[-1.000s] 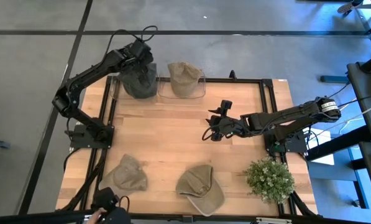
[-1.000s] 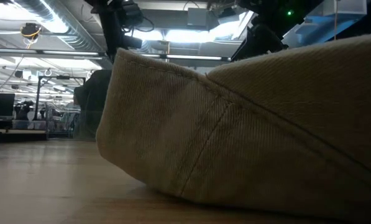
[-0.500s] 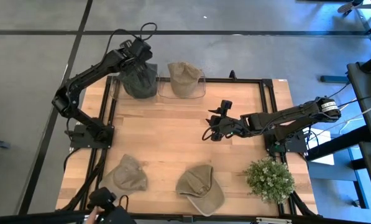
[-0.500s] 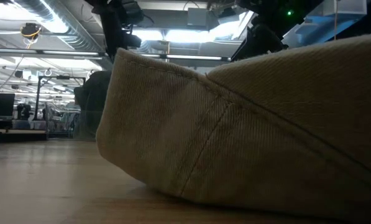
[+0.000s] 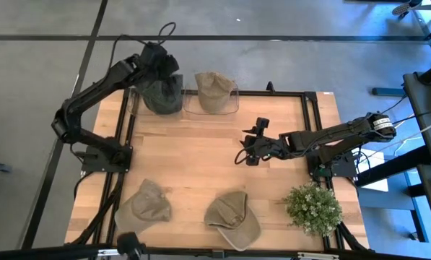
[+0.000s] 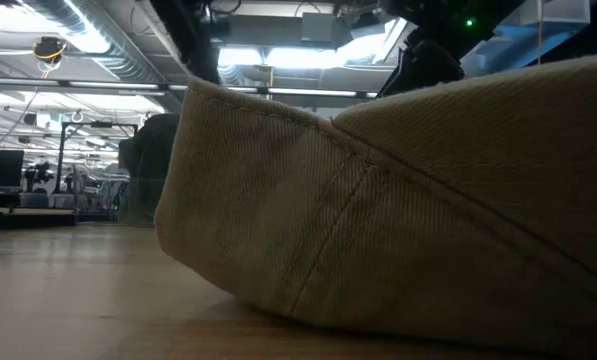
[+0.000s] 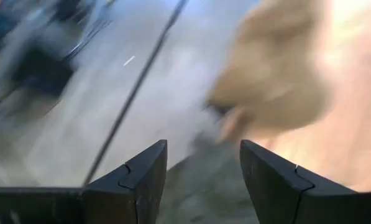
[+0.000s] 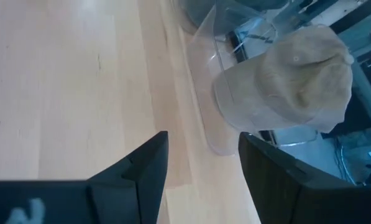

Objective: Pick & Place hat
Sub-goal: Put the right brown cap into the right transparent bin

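Note:
A dark grey hat (image 5: 162, 94) sits on a clear stand at the table's far left edge, and a tan hat (image 5: 214, 88) sits on the clear stand (image 5: 211, 108) beside it. My left gripper (image 5: 162, 71) hovers open just above the dark grey hat (image 7: 201, 186), with the tan hat (image 7: 278, 74) beyond it. My right gripper (image 5: 244, 150) waits open over the bare middle of the table, facing the tan hat (image 8: 291, 74). Two more tan hats (image 5: 149, 202) (image 5: 233, 218) lie brim-down near the table's near edge. The right one of these fills the low view (image 6: 398, 220).
A potted green plant (image 5: 312, 206) stands at the near right corner. A black frame (image 5: 305, 94) borders the wooden table (image 5: 193, 155). The middle of the table between the stands and the near hats is bare wood. A dark object (image 5: 128, 242) shows at the near edge.
My left gripper has risen from the dark grey hat and drawn slightly toward the far left. In the low view it has climbed almost out of the top. The hat stays on its stand. At the near edge a hand with a dark object has withdrawn.

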